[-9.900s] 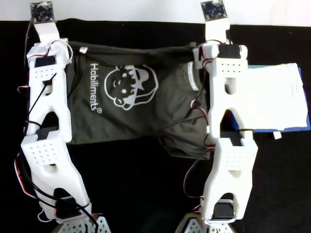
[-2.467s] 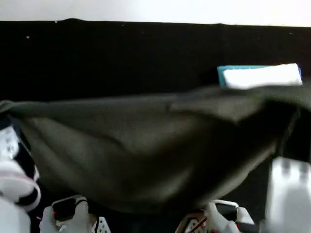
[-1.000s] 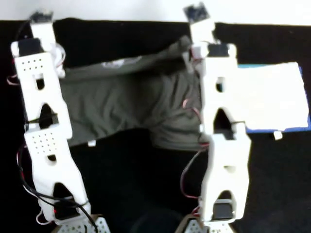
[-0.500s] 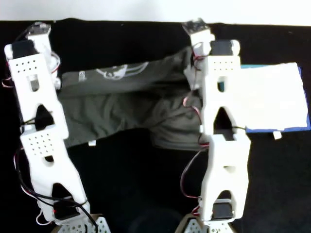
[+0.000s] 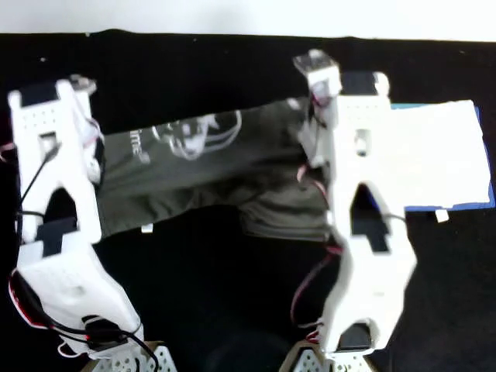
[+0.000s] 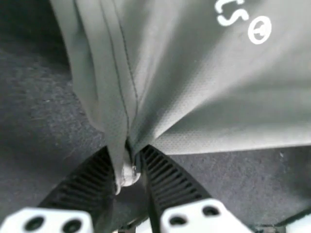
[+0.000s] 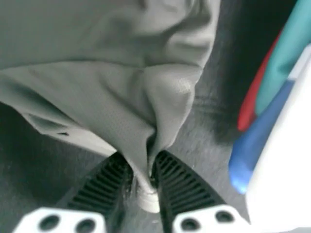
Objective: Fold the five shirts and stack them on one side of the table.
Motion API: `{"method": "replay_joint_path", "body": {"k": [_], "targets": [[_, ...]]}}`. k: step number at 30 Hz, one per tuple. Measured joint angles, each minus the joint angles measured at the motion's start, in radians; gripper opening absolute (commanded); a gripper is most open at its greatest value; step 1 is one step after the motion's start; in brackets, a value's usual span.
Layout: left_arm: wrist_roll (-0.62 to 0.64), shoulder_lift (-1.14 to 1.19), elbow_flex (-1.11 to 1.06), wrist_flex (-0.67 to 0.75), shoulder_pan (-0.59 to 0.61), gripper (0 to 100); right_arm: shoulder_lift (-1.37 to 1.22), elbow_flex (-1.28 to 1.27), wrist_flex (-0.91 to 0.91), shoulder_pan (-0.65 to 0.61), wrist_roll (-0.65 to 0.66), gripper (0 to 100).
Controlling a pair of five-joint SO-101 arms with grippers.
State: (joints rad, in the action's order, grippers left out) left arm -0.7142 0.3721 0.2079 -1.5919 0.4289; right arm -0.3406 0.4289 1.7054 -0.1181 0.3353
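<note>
The grey-green shirt (image 5: 209,167) is stretched across the black desk (image 5: 194,302) between both arms, beside the stack of folded shirts (image 5: 438,155). Both arms are extended over it, the left bent sharply. Its far edge has been drawn nearer than half a second ago, exposing more print. Fabric folds are pinched tight in the left pincer (image 6: 125,151) and the right pincer (image 7: 141,159).
</note>
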Motion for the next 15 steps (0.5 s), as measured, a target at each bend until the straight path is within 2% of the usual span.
{"method": "replay_joint_path", "body": {"k": [8,15], "targets": [[-0.002,-0.089,-0.218,0.123,0.000,1,0.259,-0.482,-0.236,0.005,0.018,0.5],[-0.002,-0.091,-0.293,0.238,0.000,3,0.278,-0.655,-0.422,0.015,0.035,1.5]]}}
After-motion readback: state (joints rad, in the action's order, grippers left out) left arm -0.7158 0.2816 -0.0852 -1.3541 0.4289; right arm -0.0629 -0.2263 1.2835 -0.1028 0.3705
